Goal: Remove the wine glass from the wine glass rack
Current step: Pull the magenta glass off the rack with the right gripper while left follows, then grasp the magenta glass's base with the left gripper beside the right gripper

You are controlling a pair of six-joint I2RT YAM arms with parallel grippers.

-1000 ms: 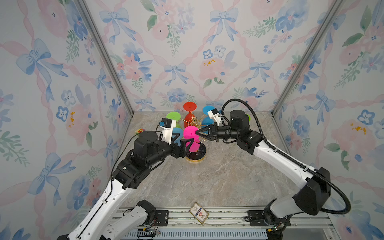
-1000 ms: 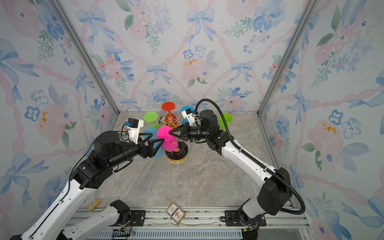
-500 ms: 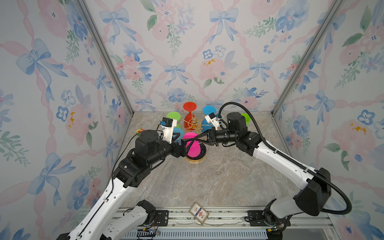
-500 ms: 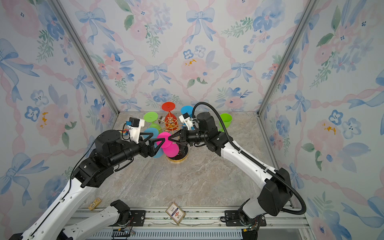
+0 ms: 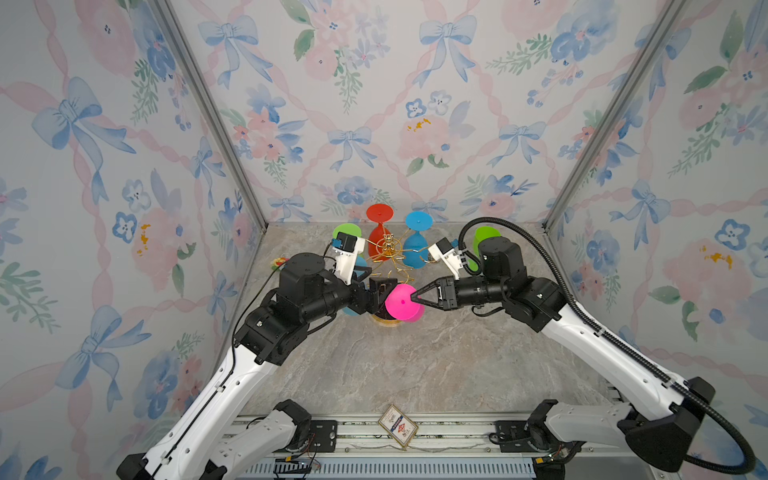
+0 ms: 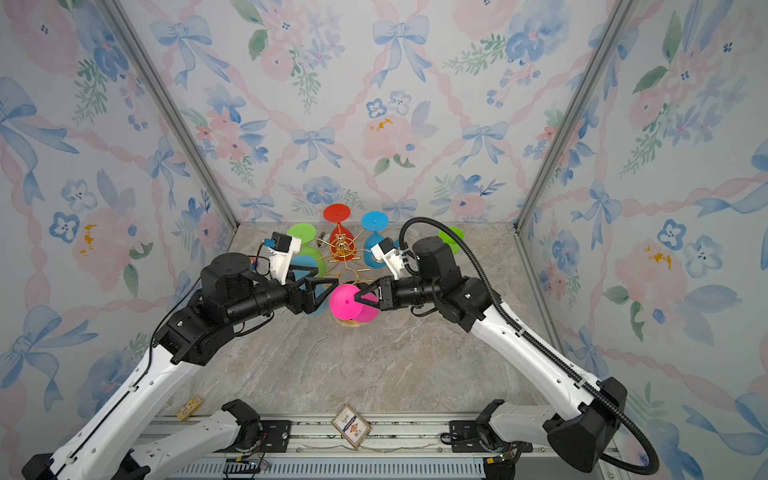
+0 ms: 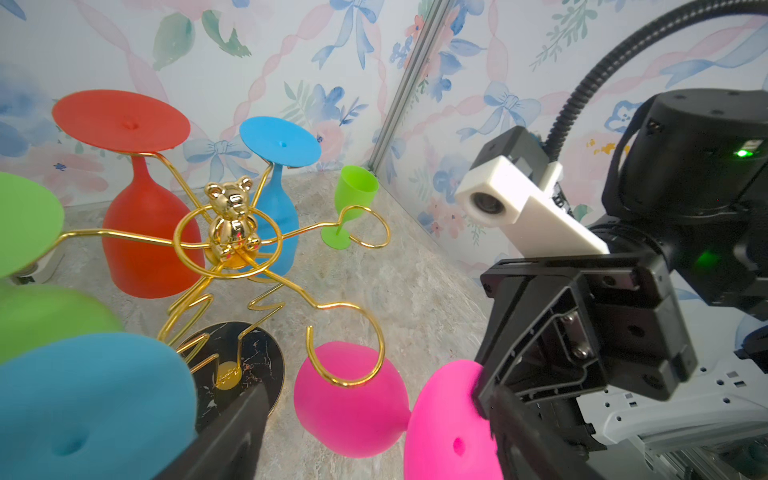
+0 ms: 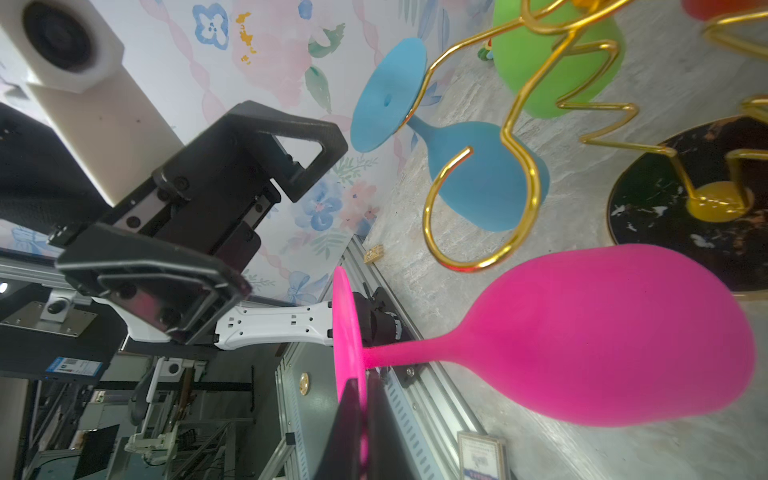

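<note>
The right gripper (image 5: pixel 417 297) has its fingers pinched shut on the rim of the round foot of the pink wine glass (image 5: pixel 400 303). The right wrist view shows this edge-on, with the thin disc caught between the two black fingertips (image 8: pixel 388 444). From that pinch the long axis of the glass runs away from the fingers, through the slim stem to the bowl (image 8: pixel 602 332). The bowl hangs lower, beside the black base of the wine glass rack (image 5: pixel 390 250), while the foot tilts up and toward the front. The stem is out of the nearest gold loop (image 8: pixel 471 262), which stands empty just beside the bowl. I judge the glass free of the rack, so the move ahead is a pull forward, away from that wire. The left gripper (image 5: pixel 379 297) sits on the far side of the foot with its jaws wide, holding nothing, near the glass but apart from it. The glass is matte, opaque and vivid pink throughout.
</note>
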